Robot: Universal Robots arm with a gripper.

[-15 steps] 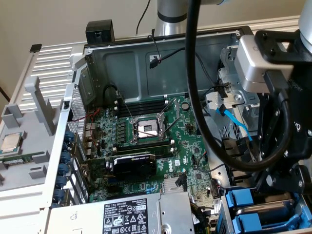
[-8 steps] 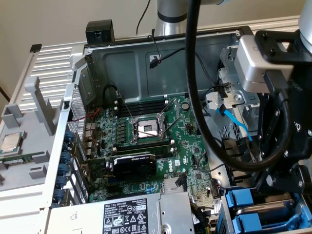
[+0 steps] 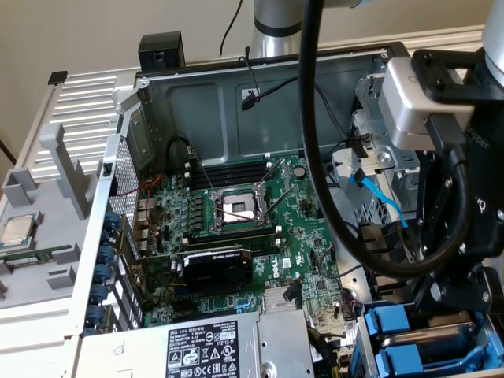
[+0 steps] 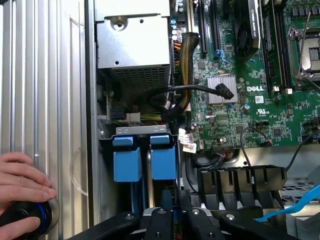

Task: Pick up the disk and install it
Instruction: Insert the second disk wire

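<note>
Two blue-framed disk carriers stand side by side in the drive bay at the case's edge, one [image 4: 126, 162] beside the other [image 4: 163, 160]; in the exterior view their blue handles [image 3: 390, 321] show at the lower right. I cannot tell which one is the task's disk. My gripper [image 4: 176, 212] hangs just above the bay, closest to the second carrier, its black fingers [image 4: 159, 220] drawn close together with nothing visibly clamped between them. In the exterior view the gripper [image 3: 455, 303] stands over the bay, its tips hidden.
The grey power-supply box [image 4: 132, 45] lies beside the bay, with the green motherboard [image 3: 236, 236] past it. A thick black cable [image 3: 331, 197] loops over the case. A person's hand [image 4: 22, 177] rests on a black round knob [image 4: 20, 220] outside the case wall.
</note>
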